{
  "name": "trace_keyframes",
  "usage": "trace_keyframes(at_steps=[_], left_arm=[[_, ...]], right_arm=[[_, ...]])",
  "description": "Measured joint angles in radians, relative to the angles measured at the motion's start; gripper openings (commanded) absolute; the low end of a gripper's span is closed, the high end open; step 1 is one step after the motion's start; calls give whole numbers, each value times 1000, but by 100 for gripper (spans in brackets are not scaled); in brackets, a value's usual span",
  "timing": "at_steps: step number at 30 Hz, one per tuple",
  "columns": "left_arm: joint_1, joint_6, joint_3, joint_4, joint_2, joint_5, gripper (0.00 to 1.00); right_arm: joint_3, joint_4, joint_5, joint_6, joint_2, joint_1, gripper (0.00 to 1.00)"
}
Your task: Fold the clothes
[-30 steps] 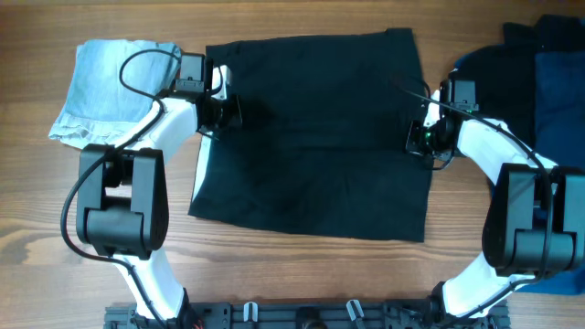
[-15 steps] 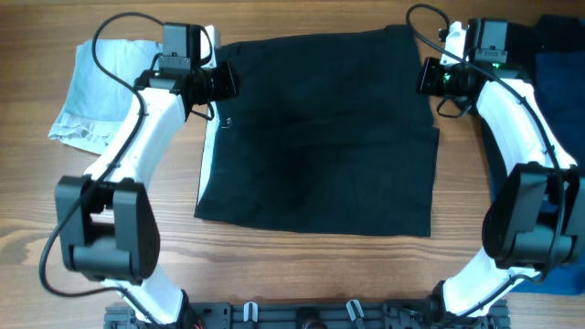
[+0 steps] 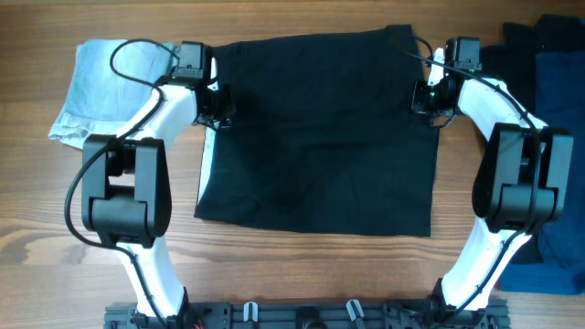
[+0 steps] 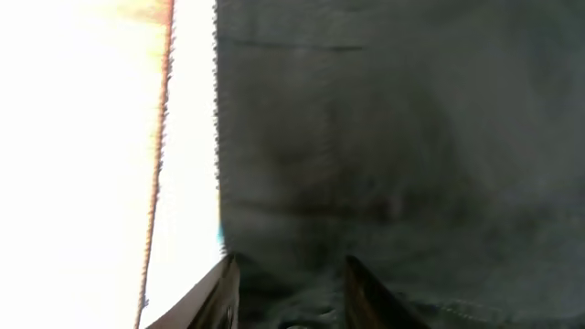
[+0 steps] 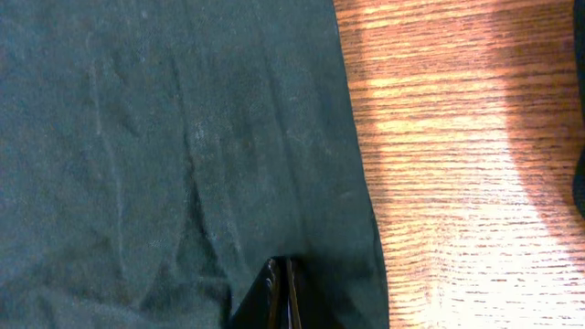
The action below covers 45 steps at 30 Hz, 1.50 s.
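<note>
The right gripper is showing its fingers pressed together with only a thin slit between them, and creases in the black garment are running toward their tips, so they are probably pinching the cloth just inside its right edge. The left gripper is holding its fingers a moderate gap apart with dark fabric lying between them (whether they are pressing on it I cannot tell), just beside the pale strip that is running along the garment's left edge. Both grippers are sitting at matching spots on opposite edges, toward the far side of the garment, which suggests they are taking hold of the two sides together so that the far part can be lifted evenly and laid over toward the near hem. The garment is lying spread flat in the middle of the table. A light grey cloth is resting at the far left, and a dark blue pile is waiting at the right edge.
</note>
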Motion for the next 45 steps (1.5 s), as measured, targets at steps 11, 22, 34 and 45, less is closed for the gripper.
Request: trace_keyframes(at_steps=[11, 22, 34, 45], left_arm=[[37, -92, 0, -37, 0, 159, 45], [32, -106, 0, -69, 0, 200, 4], [62, -83, -24, 0, 0, 200, 38], [39, -50, -47, 61, 0, 230, 8]], right_arm=[[2, -11, 0, -4, 0, 0, 10], [6, -26, 0, -6, 0, 0, 11], [6, -30, 0, -6, 0, 0, 11], [6, -31, 0, -6, 0, 0, 12]])
